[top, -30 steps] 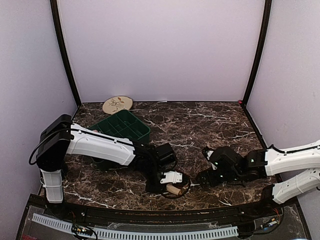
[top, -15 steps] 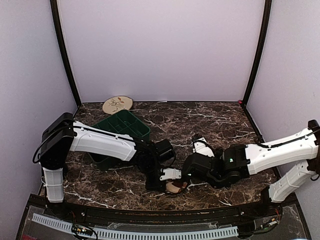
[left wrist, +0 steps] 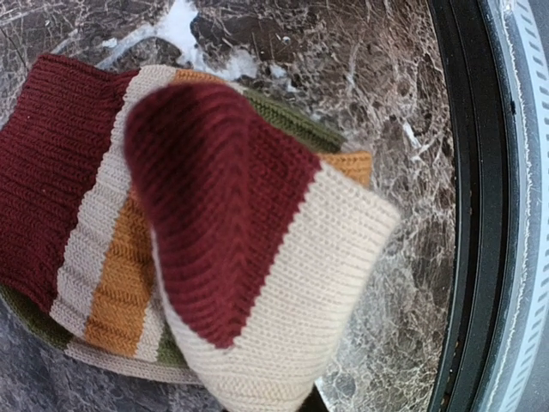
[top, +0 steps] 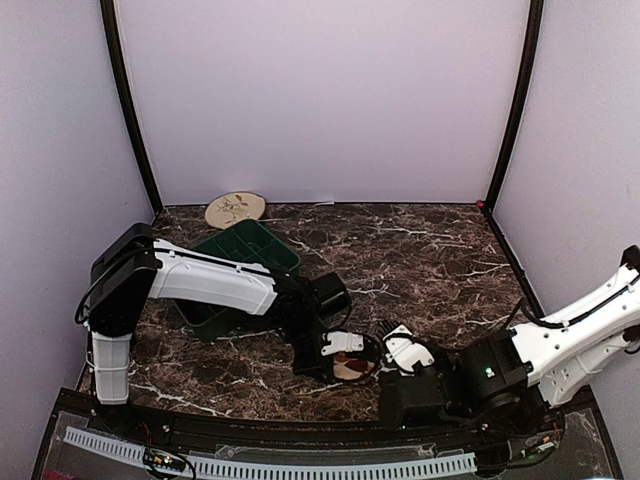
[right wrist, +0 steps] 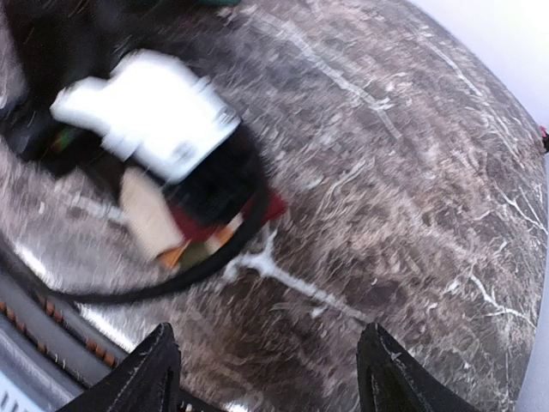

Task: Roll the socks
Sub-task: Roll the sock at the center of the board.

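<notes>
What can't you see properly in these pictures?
- Top view: the left arm covers most of the striped sock.
- Left wrist view: the sock fills the frame, cut off at the edges, hiding the left jaws.
- Right wrist view: motion blur smears the sock.
- The plate: drawing too small, top view.

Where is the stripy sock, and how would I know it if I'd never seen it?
On the marble table, look at the middle of the near edge, where the left gripper points down. The sock lies folded right under it. It is the only soft, knitted thing there, striped dark red, cream, orange and green, unlike the hard green tray and round plate farther back.
</notes>
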Available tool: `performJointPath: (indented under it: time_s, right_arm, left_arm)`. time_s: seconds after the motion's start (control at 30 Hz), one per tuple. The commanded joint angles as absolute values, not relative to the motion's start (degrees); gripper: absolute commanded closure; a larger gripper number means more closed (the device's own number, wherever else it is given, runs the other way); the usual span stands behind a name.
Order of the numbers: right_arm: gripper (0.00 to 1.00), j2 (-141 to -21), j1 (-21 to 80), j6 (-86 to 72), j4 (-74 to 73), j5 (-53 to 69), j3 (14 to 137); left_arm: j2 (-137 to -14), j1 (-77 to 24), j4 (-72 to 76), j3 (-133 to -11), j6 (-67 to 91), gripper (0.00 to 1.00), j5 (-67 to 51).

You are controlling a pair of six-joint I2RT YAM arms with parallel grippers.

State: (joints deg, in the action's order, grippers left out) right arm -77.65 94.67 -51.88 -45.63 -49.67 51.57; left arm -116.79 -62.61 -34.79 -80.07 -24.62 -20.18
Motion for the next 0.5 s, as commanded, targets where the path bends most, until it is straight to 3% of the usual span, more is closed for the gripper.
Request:
performJointPath:
  time_s: [0.0,0.47]
  right_arm:
    - [0.32,-82.2,100.5,-56.2,-47.5,-47.4,52.1]
    - [0.34,-92.7,100.7,-38.5,-31.4,-46.4,52.3]
  left_arm:
    - [-119.5,-62.4,-37.9,-80.6,-25.0,1.0,-20.8]
    - [-119.8,-62.4,-39.0,-81.0,-24.7,1.0,-22.8]
